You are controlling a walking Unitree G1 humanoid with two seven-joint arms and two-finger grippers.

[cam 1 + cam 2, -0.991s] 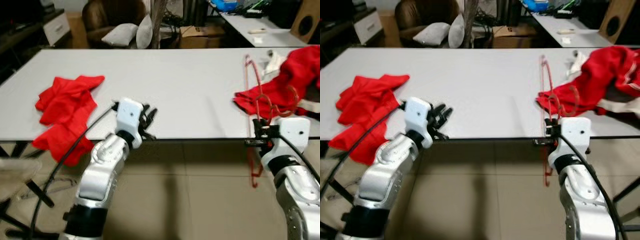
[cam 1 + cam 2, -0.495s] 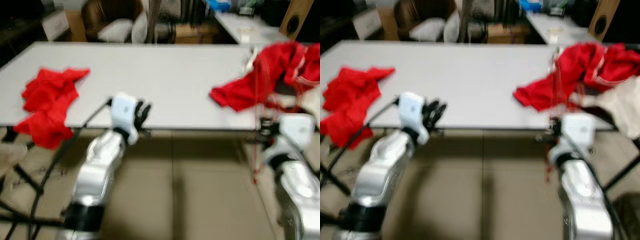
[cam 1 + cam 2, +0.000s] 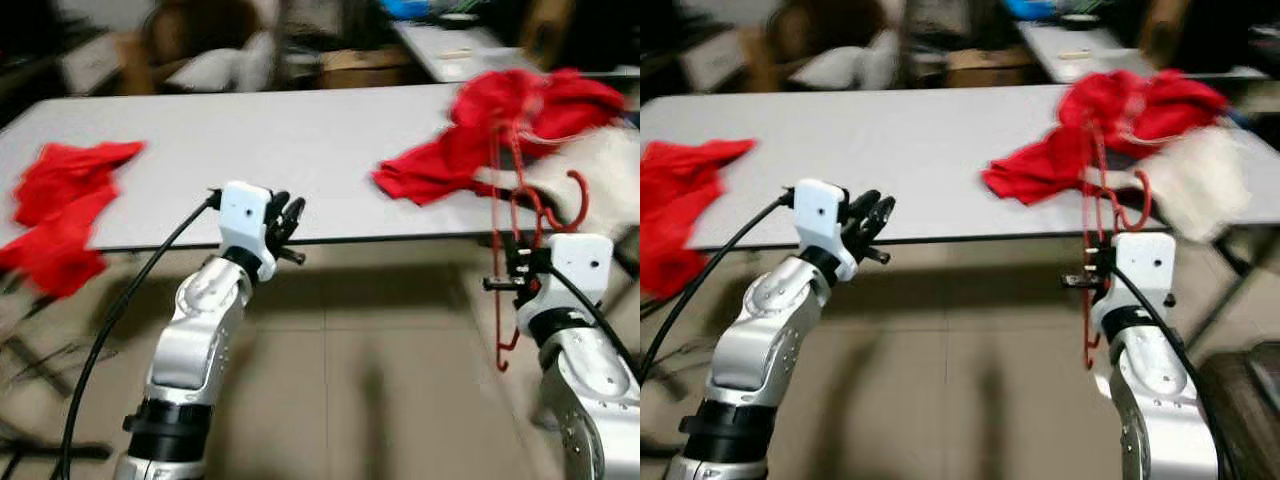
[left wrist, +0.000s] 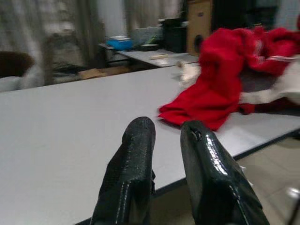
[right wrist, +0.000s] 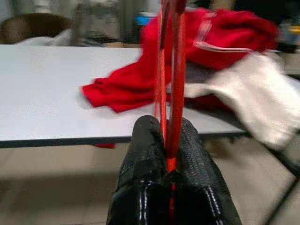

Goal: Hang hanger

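**Thin red hanger pinched upright in the right gripper, beside the table edge**

Head views: the right gripper (image 3: 512, 276) stood just off the near edge of the long grey table (image 3: 300, 150), clenched on a thin red wire clothes hanger (image 3: 505, 250). The hanger stood nearly upright, its hook curling beside the gripper's white housing and its lower end hanging below the table edge. It looked light and springy, probably slick, so a hold on the shoulder near the hook, as here, seemed the steadier choice. A heap of red and white garments (image 3: 1110, 125) lay on the table behind it; a crumpled red cloth (image 3: 60, 200) draped over the far left edge. Blur smeared both pictures, and no rail or hook to hang on could be made out.

Left wrist view: the left gripper (image 4: 166, 140) hovered at the table edge, its black fingers (image 4: 136, 159) a little apart and holding nothing.

Right wrist view: two red wire strands rose from between the pressed fingers (image 5: 145, 154); the hanger's top was cut off.
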